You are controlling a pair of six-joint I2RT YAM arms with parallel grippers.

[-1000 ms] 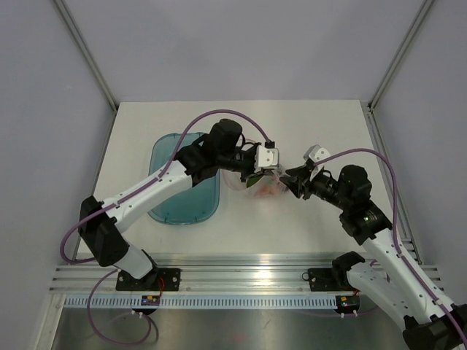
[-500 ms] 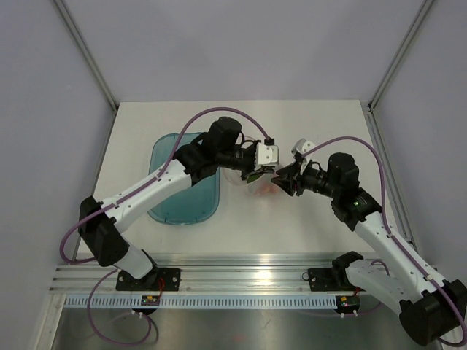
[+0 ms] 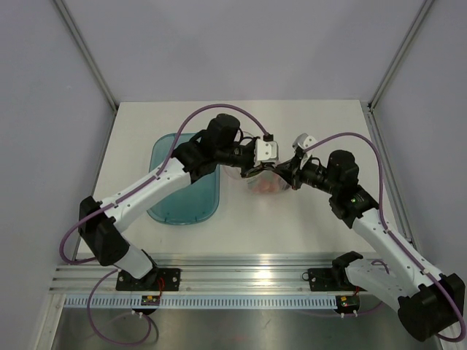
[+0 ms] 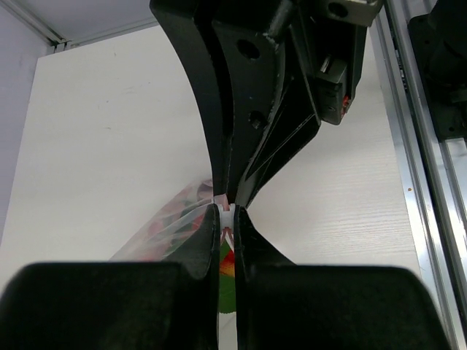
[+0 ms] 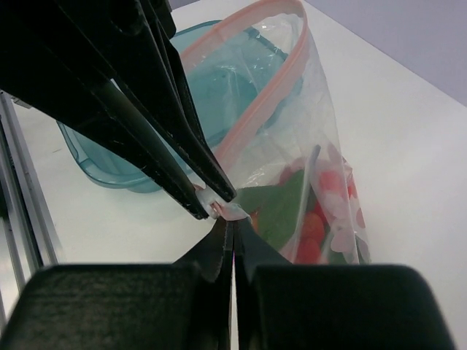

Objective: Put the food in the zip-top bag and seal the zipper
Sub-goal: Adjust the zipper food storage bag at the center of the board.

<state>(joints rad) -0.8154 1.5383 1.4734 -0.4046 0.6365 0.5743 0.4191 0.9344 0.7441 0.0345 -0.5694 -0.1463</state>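
The zip-top bag stands on the table between my two grippers, with the food, red, orange and green pieces, in its lower part. The pinkish zipper curves open along the mouth. My left gripper is shut on the white slider end of the zipper. My right gripper is shut on the bag's corner right beside it, tip to tip with the left fingers. In the top view the left gripper and right gripper meet over the bag.
The teal translucent oval tray lies left of the bag, partly under my left arm; it also shows behind the bag in the right wrist view. Aluminium rails run along the table's right side and near edge.
My right gripper has moved left to the bag and closed on its corner next to the left gripper. The left gripper has stayed shut on the zipper end, shifting slightly.
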